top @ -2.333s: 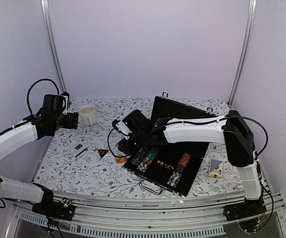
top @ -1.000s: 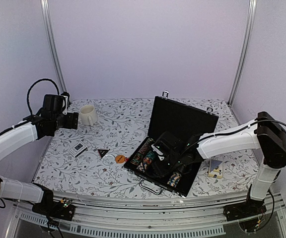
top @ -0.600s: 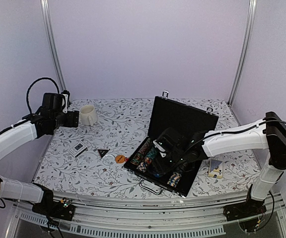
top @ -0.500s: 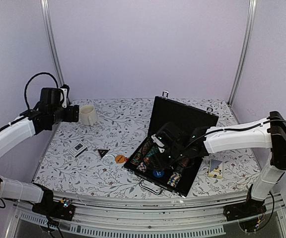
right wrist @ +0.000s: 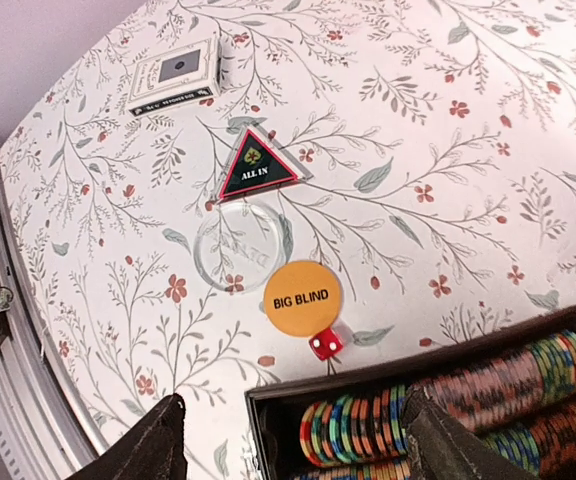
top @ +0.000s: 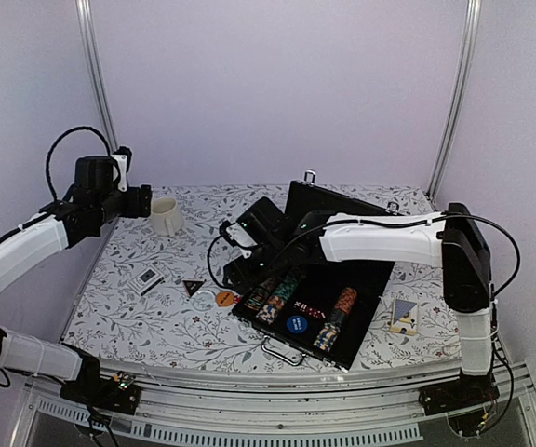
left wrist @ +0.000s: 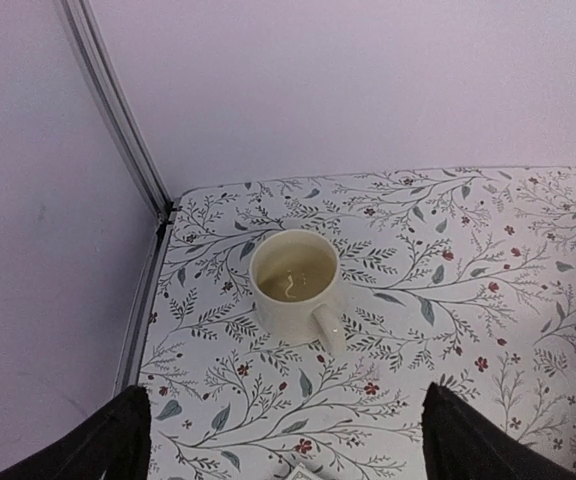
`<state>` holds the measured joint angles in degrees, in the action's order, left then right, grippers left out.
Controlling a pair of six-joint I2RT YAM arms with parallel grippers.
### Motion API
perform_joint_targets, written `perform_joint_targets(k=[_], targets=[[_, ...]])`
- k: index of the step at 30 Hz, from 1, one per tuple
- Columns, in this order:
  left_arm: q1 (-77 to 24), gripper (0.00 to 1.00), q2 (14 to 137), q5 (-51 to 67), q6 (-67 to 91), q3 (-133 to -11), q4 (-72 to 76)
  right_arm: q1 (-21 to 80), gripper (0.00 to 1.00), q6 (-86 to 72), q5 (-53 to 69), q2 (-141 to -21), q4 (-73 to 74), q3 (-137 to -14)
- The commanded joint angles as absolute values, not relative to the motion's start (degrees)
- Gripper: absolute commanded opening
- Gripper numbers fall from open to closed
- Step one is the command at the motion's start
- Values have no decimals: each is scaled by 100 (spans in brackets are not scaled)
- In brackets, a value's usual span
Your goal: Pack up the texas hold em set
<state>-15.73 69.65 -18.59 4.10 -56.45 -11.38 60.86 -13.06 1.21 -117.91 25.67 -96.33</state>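
The black briefcase (top: 366, 321) lies open with chip rows (top: 274, 295), red dice (top: 310, 310) and a blue disc (top: 296, 324) inside. My right gripper (top: 234, 277) hovers open and empty over the case's left corner. In the right wrist view its fingers (right wrist: 146, 448) frame the chip rows (right wrist: 418, 425), a loose red die (right wrist: 325, 345), the orange disc (right wrist: 302, 297), a clear disc (right wrist: 240, 245), the black triangle (right wrist: 256, 166) and a card deck (right wrist: 173, 75). My left gripper (top: 145, 200) is open above the table near the cream mug (left wrist: 296, 285).
A second card deck (top: 404, 315) lies right of the case. The raised lid (top: 342, 219) stands behind my right arm. Frame posts (top: 99, 93) rise at the back corners, and the table's left rail (left wrist: 146, 300) runs beside the mug.
My right gripper opened wider, left the blue disc lying in the case and swung left to the case's left corner. My left gripper drifted up and toward the mug.
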Motion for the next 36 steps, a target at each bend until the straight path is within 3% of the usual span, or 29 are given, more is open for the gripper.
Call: perform_joint_targets(k=[1,11,36], targets=[[-1591,94,6645,-1815,316,-5463,-833,6095,74,-1129,443,-12480,3108,-10416],[-1629,94,6694,-1846,336,-5493,-897,6050,63,-1093,701,-13395,3221,-11184],[-1784,94,6881,-1868,334,-5498,-921,5767,54,-1436,1150,-14376,3171,-11939]])
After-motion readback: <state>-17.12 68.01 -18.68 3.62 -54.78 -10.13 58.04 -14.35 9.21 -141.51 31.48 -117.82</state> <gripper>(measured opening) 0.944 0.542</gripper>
